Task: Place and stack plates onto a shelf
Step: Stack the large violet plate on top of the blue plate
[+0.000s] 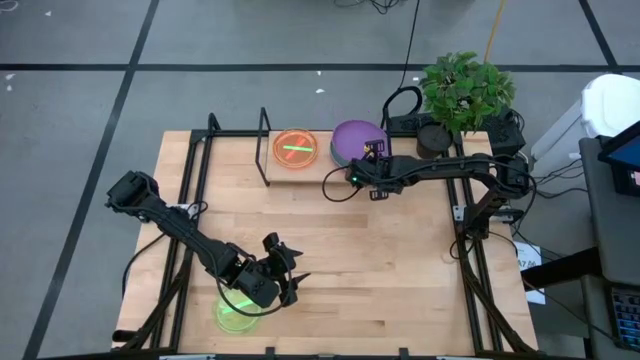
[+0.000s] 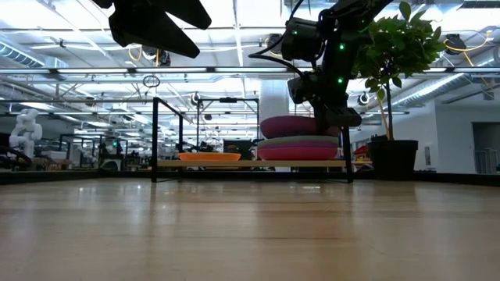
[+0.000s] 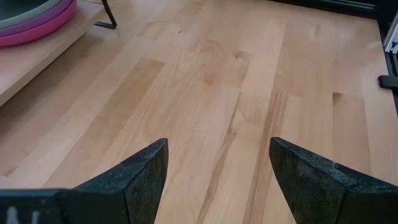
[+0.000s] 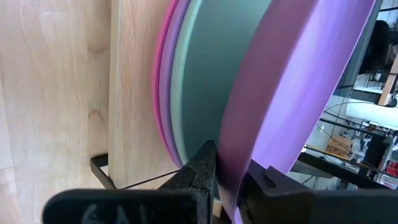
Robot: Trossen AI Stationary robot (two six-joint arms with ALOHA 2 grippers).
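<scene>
Purple plate between right gripper fingers.

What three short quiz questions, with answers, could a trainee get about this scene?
1. True or false: the purple plate in the right gripper already lies flat on the stack.
2. Which plate lies on the table near the left gripper? A) green B) teal C) red
3. Fill in: on the shelf, beside the stack, lies an ____ plate.

Key:
1. False; it is tilted, one edge pinched.
2. A, the green plate.
3. orange
</scene>
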